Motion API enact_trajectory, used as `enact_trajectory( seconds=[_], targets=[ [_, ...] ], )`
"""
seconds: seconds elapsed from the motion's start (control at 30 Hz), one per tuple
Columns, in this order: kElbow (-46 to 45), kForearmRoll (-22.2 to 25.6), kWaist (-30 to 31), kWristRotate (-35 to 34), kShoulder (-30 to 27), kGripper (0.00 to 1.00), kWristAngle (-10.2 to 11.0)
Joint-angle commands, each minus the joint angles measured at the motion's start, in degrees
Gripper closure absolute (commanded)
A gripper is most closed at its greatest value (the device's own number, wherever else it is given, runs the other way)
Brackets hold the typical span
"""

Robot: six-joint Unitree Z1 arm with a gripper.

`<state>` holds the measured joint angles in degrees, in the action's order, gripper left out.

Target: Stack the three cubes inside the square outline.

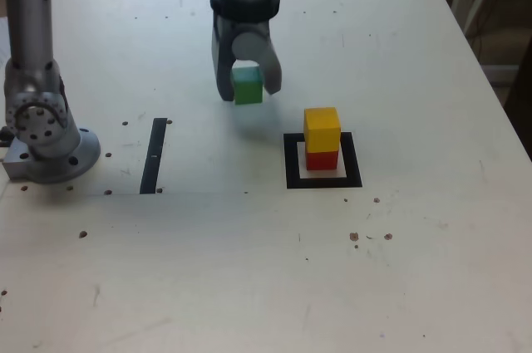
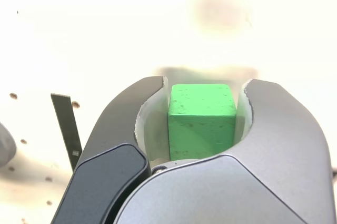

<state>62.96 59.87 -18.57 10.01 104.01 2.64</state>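
Note:
In the exterior view, a yellow cube (image 1: 322, 129) sits on top of a red cube (image 1: 322, 159) inside the square outline (image 1: 291, 162) of black tape. Up and to the exterior view's left of that stack, my gripper (image 1: 248, 91) points down at the table, shut on the green cube (image 1: 247, 85). The wrist view shows the green cube (image 2: 201, 121) filling the space between the two grey fingers of the gripper (image 2: 205, 84), both inner pads against its sides. I cannot tell whether the cube still rests on the table.
A straight black tape strip (image 1: 154, 155) lies on the white table at the exterior view's left, and also shows in the wrist view (image 2: 66, 124). The arm's grey base (image 1: 41, 137) stands at the far left edge. Small dark specks dot the table (image 1: 249, 270).

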Motion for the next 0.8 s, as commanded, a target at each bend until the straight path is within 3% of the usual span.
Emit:
enact_trajectory(
  seconds=[0.0, 0.37, 0.6, 0.77],
  targets=[
    [2.92, 3.01, 1.42, -0.89, -1.17, 0.72, 0.35],
    [22.13, 20.16, 11.36, -8.11, -3.50, 0.72, 2.54],
    [29.61, 25.44, 18.28, -13.58, -2.71, 0.72, 2.60],
    [31.80, 26.36, 23.34, -17.73, -0.38, 0.72, 2.22]
  ],
)
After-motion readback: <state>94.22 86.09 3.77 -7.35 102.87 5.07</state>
